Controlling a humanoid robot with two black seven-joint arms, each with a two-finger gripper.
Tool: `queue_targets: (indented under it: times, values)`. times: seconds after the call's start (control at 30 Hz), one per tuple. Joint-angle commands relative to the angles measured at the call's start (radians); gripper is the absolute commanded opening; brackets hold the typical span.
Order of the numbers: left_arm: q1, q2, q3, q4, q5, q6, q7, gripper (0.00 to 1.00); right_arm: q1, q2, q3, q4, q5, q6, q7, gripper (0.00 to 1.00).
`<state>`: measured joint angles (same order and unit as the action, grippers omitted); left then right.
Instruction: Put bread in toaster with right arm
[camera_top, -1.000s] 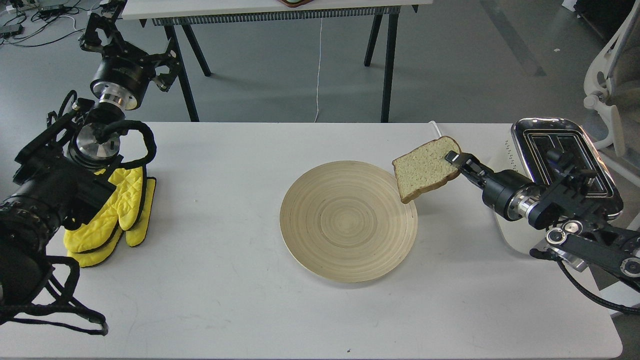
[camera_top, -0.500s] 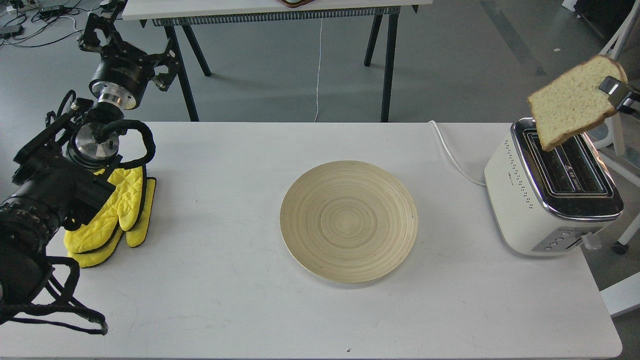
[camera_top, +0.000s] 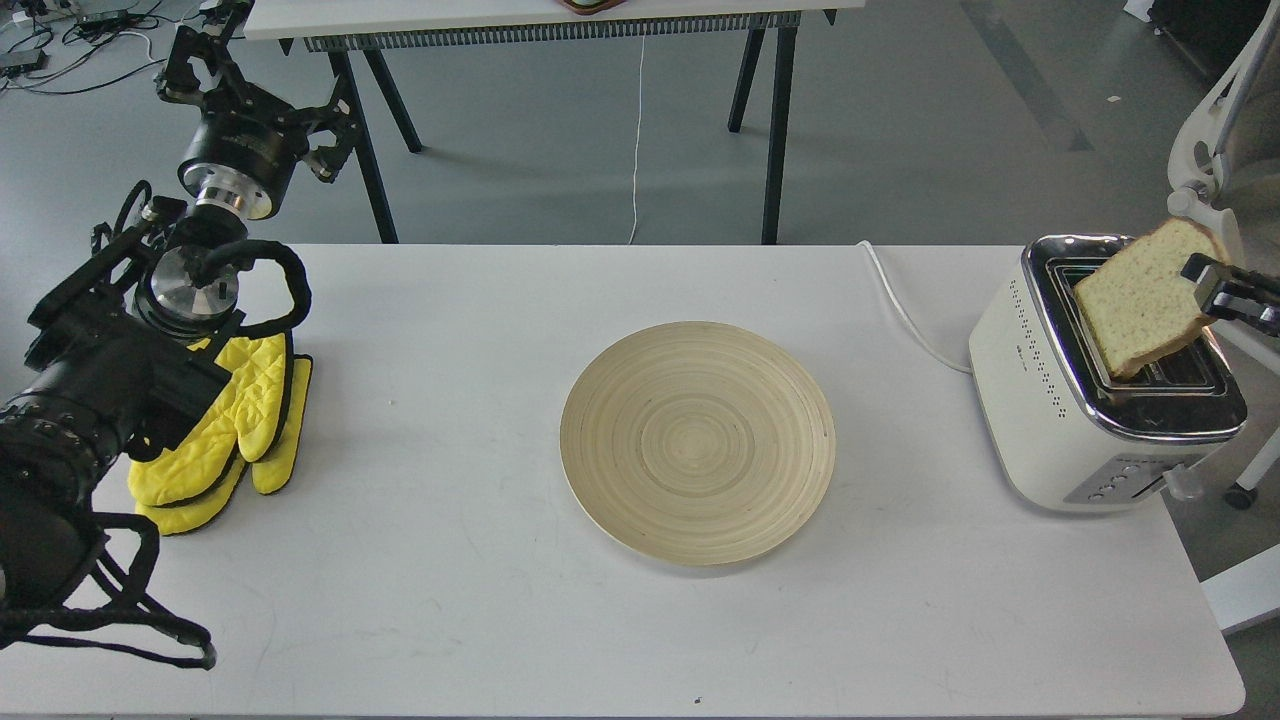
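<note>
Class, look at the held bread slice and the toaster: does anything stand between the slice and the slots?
Nothing visible does. The right tool holds the bread tilted directly over the toaster, its lower edge at the slots.

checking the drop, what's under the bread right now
The toaster: its chrome top and slots lie under the tilted bread, which the right gripper holds. The bread's low corner is at a slot; the slot part behind it is hidden.

The right gripper (camera_top: 1203, 281) pinched the bread (camera_top: 1143, 305) by its edge, tilted, its lower corner at the toaster (camera_top: 1050, 400) slots, right of the wooden plate (camera_top: 697, 441).
</note>
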<state>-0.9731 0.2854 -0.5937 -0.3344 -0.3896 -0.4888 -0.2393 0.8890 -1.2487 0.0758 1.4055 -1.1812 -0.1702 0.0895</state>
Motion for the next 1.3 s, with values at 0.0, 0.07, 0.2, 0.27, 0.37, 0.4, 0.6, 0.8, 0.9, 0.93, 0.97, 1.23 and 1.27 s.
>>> queue_targets:
  times: [0.0,0.07,0.2,0.27,0.37,0.4,0.6,0.8,0.9,0.93,0.97,1.23,1.27]
  values:
    - [0.001,0.0,0.002,0.0,0.0,0.0,0.0,1.0,-0.002,0.021,0.001,-0.014,0.002,0.0,0.001,0.16]
    - [0.001,0.0,0.002,0.0,0.0,0.0,0.0,1.0,-0.001,0.04,0.004,-0.013,0.008,0.0,0.004,0.42]
    - [-0.001,-0.002,0.002,0.0,0.0,0.0,0.0,1.0,0.001,0.045,0.03,-0.005,0.015,0.0,0.003,0.57]
    - [-0.001,-0.002,0.002,0.0,0.0,0.0,0.0,1.0,0.002,0.045,0.059,0.001,0.02,0.0,0.003,0.6]
    - [0.001,-0.002,0.002,0.0,0.0,0.0,0.0,1.0,0.002,0.055,0.154,0.0,0.113,0.005,0.003,0.68]
    - [0.001,-0.002,0.002,0.0,0.0,0.0,0.002,1.0,0.004,0.069,0.188,-0.005,0.164,0.005,0.003,0.78]
    - [0.001,-0.002,0.003,0.0,0.0,0.0,0.002,1.0,0.002,0.201,0.425,-0.032,0.542,0.009,0.001,1.0]
    - [0.001,-0.002,0.002,0.0,0.0,0.0,0.002,1.0,0.005,0.431,0.55,-0.213,0.787,0.041,0.016,1.0]
    - [0.001,-0.002,0.002,0.0,0.0,0.0,0.002,1.0,0.001,0.572,0.634,-0.334,0.879,0.127,0.065,1.0]
    - [0.001,-0.002,0.002,0.0,0.0,0.0,0.002,1.0,-0.001,0.613,0.657,-0.377,0.911,0.162,0.091,1.0]
    - [0.001,-0.002,0.002,0.0,0.0,0.0,0.002,1.0,-0.001,0.653,0.677,-0.417,0.94,0.184,0.11,1.0]
    - [0.001,0.0,0.002,0.0,0.0,0.0,0.0,1.0,-0.01,0.862,0.814,-0.624,1.057,0.257,0.113,1.0]
    - [0.001,0.0,0.002,0.0,0.0,0.0,0.002,1.0,-0.009,0.885,0.832,-0.652,1.058,0.288,0.115,1.0]
